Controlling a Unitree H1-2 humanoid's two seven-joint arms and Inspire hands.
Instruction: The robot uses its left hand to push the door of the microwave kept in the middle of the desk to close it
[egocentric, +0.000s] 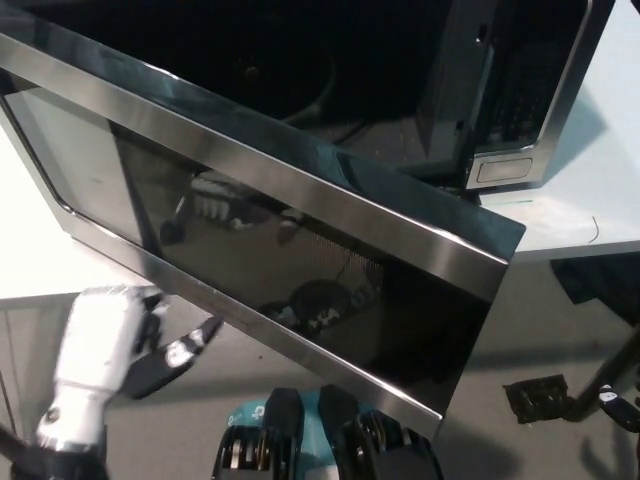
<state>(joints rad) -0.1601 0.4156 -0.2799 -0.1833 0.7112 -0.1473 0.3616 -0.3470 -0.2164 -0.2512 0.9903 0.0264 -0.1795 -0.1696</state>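
Below the wide-open microwave door (290, 240) the white left hand (125, 340) hovers, fingers spread and empty, push not yet begun

Dim, soft picture; glossy door (300, 270) mirrors reflections, white desk (590, 180) overexposed.

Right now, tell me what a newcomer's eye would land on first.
The big open microwave door, dark glass framed in steel, cuts slantwise across the picture from upper left to lower right. Under its lower edge at lower left is the white left hand, fingers apart. Behind the door gapes the microwave.
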